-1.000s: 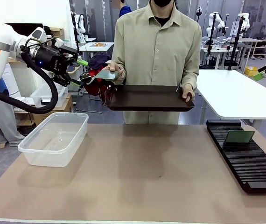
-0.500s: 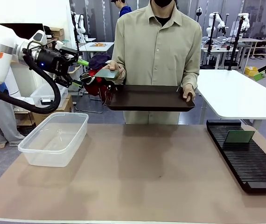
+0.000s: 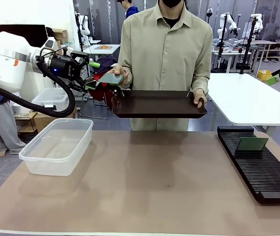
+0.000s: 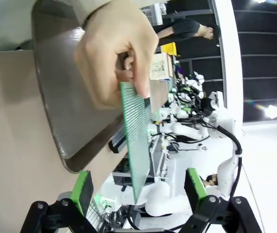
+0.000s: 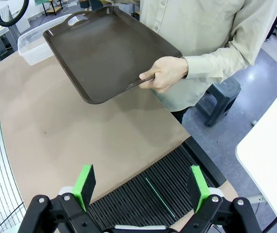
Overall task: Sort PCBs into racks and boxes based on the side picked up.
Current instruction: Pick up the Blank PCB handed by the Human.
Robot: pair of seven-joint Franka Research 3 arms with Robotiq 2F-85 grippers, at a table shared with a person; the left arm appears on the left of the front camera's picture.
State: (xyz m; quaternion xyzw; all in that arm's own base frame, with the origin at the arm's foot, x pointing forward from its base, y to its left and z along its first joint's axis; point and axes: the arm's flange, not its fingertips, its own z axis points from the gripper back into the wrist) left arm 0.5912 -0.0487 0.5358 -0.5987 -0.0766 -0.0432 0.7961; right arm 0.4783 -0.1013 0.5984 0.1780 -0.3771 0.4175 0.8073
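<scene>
At 9 o'clock we list a large clear translucent plastic tub [image 3: 56,146] on the table. At 10 o'clock we record the left gripper [image 4: 138,188], jaws spread wide and gripping nothing. A thin green board [image 4: 137,141], pinched in the person's hand [image 4: 114,53], hangs edge-on between the pads, clear of both. At 4 o'clock a second green board [image 3: 251,144] stands in the long black slotted rack [image 3: 263,172]. The right gripper [image 5: 142,185] is above it, wide open and empty.

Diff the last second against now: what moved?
Left gripper advanced toward the PCB the person's hand holds out; jaws open, board between them, not gripped. Unchanged: tray held level, second PCB in the rack, tub in place.
</scene>
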